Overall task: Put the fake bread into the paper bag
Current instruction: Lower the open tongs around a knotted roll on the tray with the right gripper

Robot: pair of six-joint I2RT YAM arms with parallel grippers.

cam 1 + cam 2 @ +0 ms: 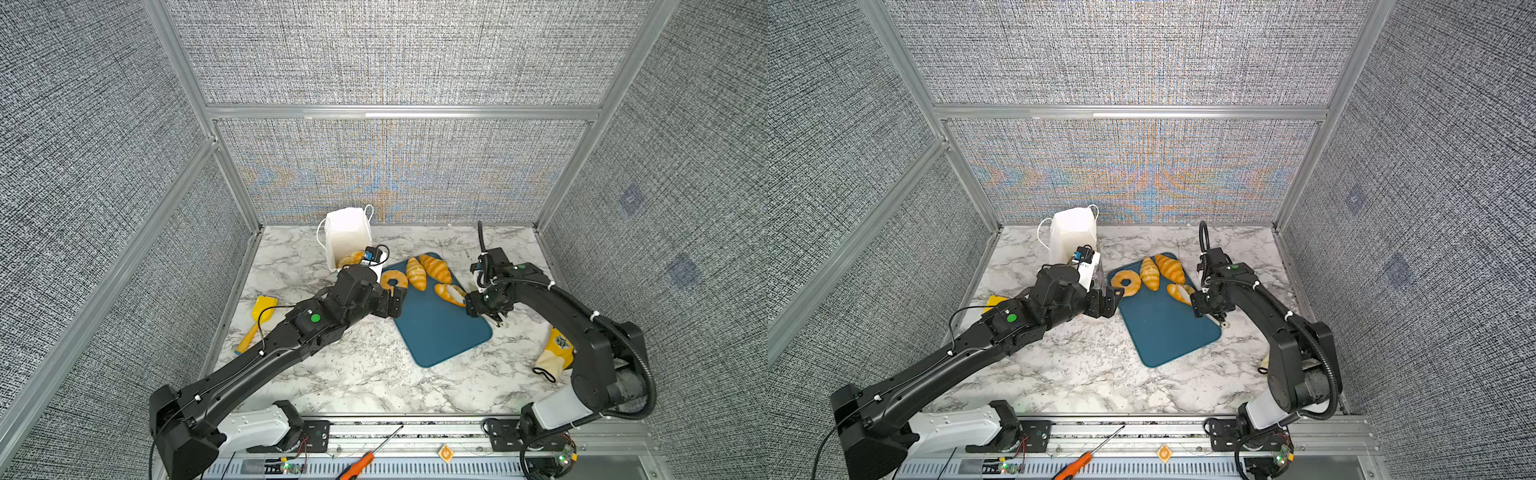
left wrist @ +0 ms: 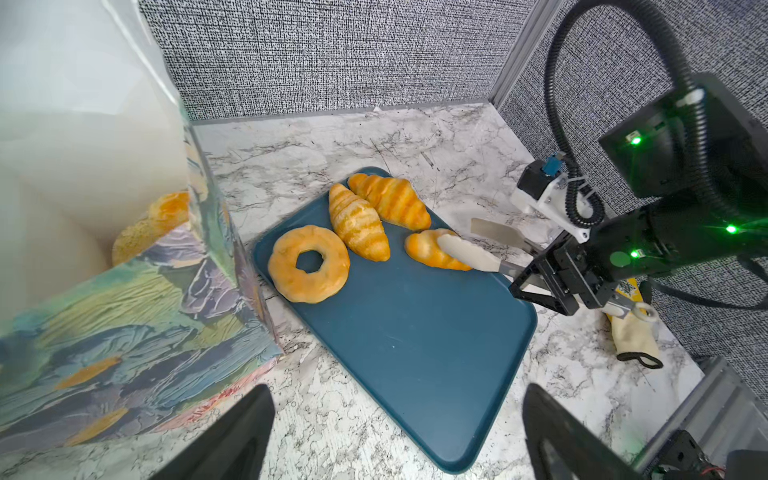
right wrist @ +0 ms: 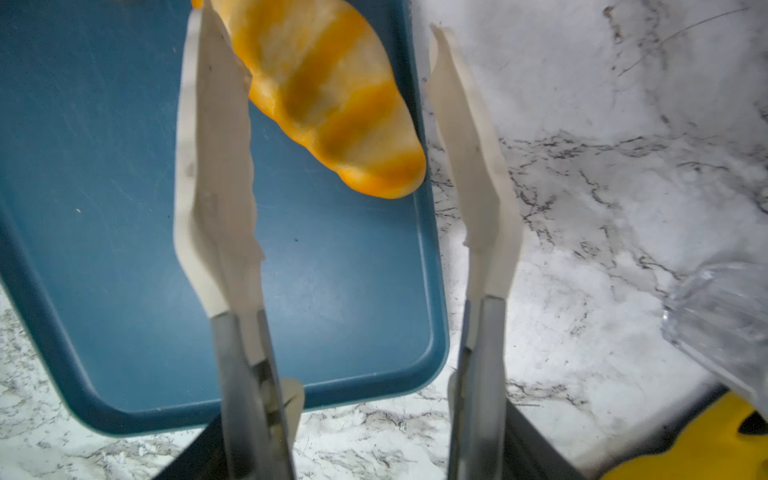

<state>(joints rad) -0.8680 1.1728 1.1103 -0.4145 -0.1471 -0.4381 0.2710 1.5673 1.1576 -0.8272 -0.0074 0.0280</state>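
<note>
The left gripper (image 2: 395, 392) hangs spread wide and empty by the left edge of the blue tray (image 2: 415, 353). Only its two black fingers (image 2: 237, 432) show in the left wrist view, cut off by the frame. The right gripper (image 2: 536, 284) is clamped on the handles of a pair of tongs (image 2: 469, 252), whose pale tips stand apart.

Nearest, an orange-handled screwdriver (image 1: 361, 462) lies on the front rail. Farther in, on the marble table (image 1: 353, 374), a yellow toy shovel (image 1: 259, 318) lies on the left, partly under the left arm. A yellow-and-cream glove (image 1: 555, 353) lies on the right, half hidden by the right arm.

On the tray's far half lies the bread not yet bagged:
- a ring doughnut (image 2: 308, 264)
- a croissant (image 2: 359, 227) touching a second croissant (image 2: 390, 200)
- a third croissant (image 2: 430, 249) at the right rim

One tong tip crosses the third croissant and the other hangs off the tray; I cannot tell whether they touch it. A clear object (image 3: 723, 316) is too blurred to name.

Farthest, the paper bag (image 2: 137, 299) shows its white lining. At least two pastries (image 2: 166, 212) lie inside, the rest hidden.
</note>
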